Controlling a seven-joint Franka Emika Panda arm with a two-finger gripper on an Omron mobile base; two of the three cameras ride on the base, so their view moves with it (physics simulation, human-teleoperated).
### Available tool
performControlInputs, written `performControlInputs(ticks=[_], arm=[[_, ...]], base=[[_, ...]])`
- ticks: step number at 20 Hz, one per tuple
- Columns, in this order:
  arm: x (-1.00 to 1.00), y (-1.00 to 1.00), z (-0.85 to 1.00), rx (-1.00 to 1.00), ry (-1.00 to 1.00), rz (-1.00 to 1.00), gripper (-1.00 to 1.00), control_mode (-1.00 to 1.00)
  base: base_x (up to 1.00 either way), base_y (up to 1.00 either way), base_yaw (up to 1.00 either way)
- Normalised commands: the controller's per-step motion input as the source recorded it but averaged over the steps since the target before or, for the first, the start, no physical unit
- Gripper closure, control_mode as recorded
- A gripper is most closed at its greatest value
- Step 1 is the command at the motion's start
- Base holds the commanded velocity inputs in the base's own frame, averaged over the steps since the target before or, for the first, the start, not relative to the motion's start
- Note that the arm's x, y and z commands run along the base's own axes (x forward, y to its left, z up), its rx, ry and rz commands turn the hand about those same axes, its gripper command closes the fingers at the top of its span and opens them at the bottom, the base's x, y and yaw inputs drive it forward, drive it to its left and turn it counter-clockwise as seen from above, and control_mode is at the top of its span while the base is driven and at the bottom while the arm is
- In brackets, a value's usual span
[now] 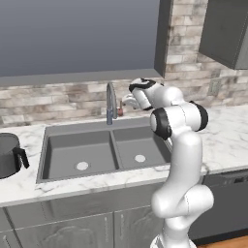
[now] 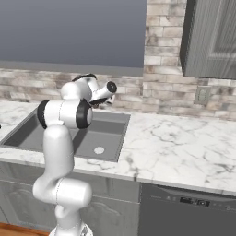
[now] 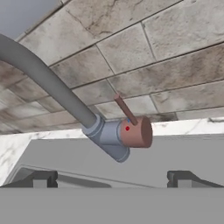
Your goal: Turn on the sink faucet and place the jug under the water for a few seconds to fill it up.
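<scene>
The task is still at its beginning: no water is running from the sink faucet [image 1: 111, 102], which is standing at the upper centre of the left base view behind the sink [image 1: 77, 140], and both basins are lying dry. The jug [image 1: 8, 155] is sitting on the counter [image 1: 220, 131] at the left edge of that view, well apart from the sink, so it is not yet moved. The gripper [image 3: 111, 178] is reaching toward the faucet with its jaws standing wide open and holding nothing; in the hand view the reddish-brown lever [image 3: 131, 127] is appearing in the middle, just above and between the two fingertips [image 3: 39, 179], not yet touched, I judge. Turning the lever, carrying the jug and filling it are all remaining. I am counting one faucet, one lever, one jug, two basins and two round drains [image 1: 82, 165].
</scene>
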Motion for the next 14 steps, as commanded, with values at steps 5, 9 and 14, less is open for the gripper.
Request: performControlInputs(ticks=[5, 9, 14], arm=[[0.0, 0.0, 0.0, 0.0, 0.0, 0.0, -1.0, -1.0], [0.0, 0.0, 0.0, 0.0, 0.0, 0.0, -1.0, -1.0], [0.0, 0.0, 0.0, 0.0, 0.0, 0.0, -1.0, -1.0]], base=[[0.0, 0.0, 0.0], [0.0, 0.0, 0.0], [0.0, 0.0, 0.0]])
